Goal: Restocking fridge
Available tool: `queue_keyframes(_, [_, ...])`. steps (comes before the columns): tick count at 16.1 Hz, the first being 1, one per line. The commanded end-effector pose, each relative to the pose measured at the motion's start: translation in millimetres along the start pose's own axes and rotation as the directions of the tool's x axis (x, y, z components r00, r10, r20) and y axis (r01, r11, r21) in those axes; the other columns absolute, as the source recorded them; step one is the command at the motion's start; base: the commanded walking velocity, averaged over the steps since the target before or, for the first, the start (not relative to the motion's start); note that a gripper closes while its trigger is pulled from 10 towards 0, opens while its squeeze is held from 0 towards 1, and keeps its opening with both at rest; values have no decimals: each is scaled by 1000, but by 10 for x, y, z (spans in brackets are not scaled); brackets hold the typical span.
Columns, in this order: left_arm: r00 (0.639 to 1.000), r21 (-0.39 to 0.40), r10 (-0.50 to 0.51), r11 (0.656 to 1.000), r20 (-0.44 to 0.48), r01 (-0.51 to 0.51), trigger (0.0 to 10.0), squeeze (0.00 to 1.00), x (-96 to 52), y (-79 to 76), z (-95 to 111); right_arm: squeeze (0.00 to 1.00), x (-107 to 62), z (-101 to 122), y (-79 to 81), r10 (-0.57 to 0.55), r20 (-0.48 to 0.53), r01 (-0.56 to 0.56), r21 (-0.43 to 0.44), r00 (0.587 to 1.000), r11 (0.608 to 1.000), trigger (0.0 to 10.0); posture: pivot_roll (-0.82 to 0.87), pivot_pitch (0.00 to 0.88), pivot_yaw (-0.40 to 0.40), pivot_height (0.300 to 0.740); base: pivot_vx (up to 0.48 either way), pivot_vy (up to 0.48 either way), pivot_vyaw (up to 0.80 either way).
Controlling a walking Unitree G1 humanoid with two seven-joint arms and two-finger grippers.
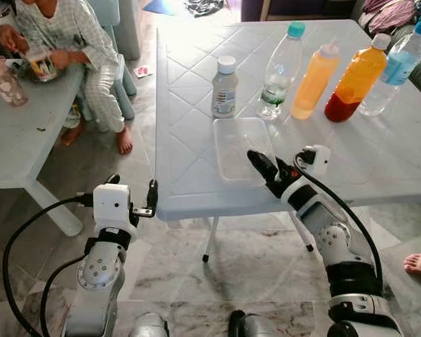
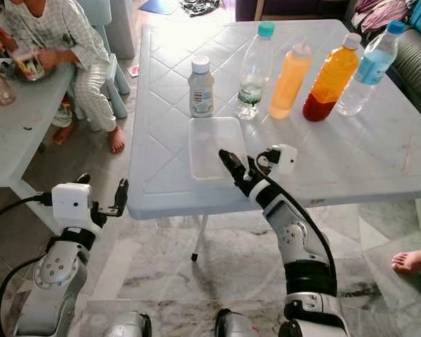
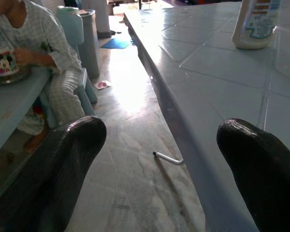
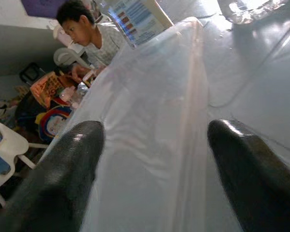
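From the head views I see my right gripper reaching over the near rim of the clear tray on the white table, lined up to take it; five bottles wait behind, the small white bottle nearest. My left gripper waits off the table's corner.

Left wrist: fingers wide apart, empty.

Right wrist: fingers spread, straddling the tray, not closed. I can't read any label.

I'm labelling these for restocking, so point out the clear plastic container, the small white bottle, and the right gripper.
clear plastic container (image 1: 233,133), left eye view, on its bare floor.
small white bottle (image 1: 224,91), left eye view, on its label.
right gripper (image 1: 255,159), left eye view, between its fingertips.
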State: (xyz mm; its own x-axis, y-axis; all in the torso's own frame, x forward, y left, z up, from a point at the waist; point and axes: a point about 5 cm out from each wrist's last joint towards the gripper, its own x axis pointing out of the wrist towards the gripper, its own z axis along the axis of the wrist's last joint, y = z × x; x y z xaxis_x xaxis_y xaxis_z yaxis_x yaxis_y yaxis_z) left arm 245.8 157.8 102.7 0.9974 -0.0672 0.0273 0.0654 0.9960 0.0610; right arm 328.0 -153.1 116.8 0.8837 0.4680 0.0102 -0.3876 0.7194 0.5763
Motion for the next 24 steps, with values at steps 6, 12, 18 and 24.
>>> queue_keyframes(6, [1000, 10, 1, 1000, -4, 0, 10000, 0, -15, 5, 16, 0, -6, -54, -5, 17, -9, -17, 42, 1000, 999, 0, 169, 152, -10, 740, 0, 0, 0])
queue_keyframes(12, [1000, 7, -1, 1000, -3, 1, 10000, 0, -5, -6, 18, 0, -20, -97, -3, 17, -13, -16, 82, 1000, 996, 0, 166, 153, -11, 740, 0, 0, 0])
queue_keyframes(18, [1000, 9, 0, 1000, 0, 0, 10000, 0, 6, -2, 26, 0, -11, -20, -7, -43, 42, 39, 87, 998, 995, 0, 167, 153, -11, 740, 0, 0, 0])
queue_keyframes(24, [1000, 12, 1, 1000, 0, -1, 10000, 0, 15, -6, 27, 0, 7, 46, 12, -99, 88, 93, 70, 991, 993, 0, 167, 153, -13, 740, 0, 0, 0])
